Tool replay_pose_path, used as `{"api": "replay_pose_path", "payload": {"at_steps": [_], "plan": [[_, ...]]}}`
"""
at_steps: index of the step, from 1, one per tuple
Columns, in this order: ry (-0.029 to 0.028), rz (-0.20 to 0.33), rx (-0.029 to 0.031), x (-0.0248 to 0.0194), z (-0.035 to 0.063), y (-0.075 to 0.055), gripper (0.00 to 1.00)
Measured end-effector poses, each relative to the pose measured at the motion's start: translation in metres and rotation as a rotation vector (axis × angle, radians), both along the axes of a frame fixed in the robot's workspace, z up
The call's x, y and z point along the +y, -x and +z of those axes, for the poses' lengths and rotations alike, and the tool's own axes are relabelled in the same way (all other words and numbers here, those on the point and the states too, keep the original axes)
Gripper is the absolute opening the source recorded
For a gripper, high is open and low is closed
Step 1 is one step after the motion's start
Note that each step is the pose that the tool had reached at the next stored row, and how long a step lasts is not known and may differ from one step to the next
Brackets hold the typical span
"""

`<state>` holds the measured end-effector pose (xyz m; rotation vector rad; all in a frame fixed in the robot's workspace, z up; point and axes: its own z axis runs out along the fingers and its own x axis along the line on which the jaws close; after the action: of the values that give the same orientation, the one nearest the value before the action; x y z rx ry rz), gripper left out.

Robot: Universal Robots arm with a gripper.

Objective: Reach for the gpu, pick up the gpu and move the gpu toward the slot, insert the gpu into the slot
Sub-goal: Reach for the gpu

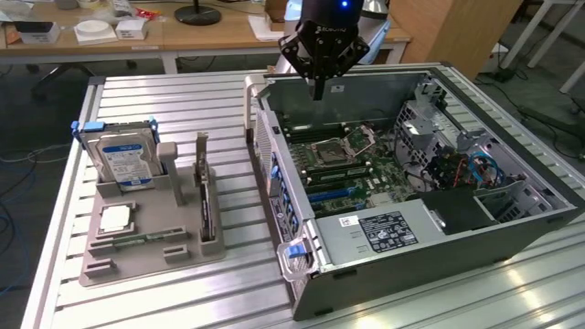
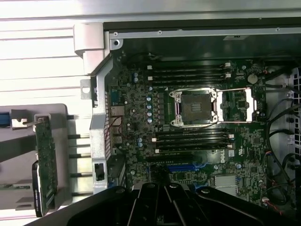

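Clearly the reach is the step: the tool (image 1: 317, 92), closed and empty, hangs over the case (image 1: 439, 253), well apart from the gpu (image 1: 203, 199), upright in the holder (image 1: 146, 257) on the surface (image 1: 183, 103). Reaching well means squaring the jaws across its thin edge.

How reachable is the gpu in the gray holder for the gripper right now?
Probably yes. The gpu stands upright in the gray holder with its top edge exposed and nothing above it. The gripper hangs over the open computer case beside it, shut, with free space between.
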<state>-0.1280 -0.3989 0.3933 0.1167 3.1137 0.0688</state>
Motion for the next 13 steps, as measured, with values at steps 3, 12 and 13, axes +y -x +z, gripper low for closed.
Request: {"api": "replay_pose_path", "payload": {"at_steps": [3,12,13], "plan": [[0.0,0.0,0.0,-0.0001,0.0,0.003,0.1],[0.0,0.0,-0.0001,-0.0004,0.0,0.012,0.1],[-0.0001,0.0,-0.0001,-0.0005,0.0,0.013,0.1]]}}
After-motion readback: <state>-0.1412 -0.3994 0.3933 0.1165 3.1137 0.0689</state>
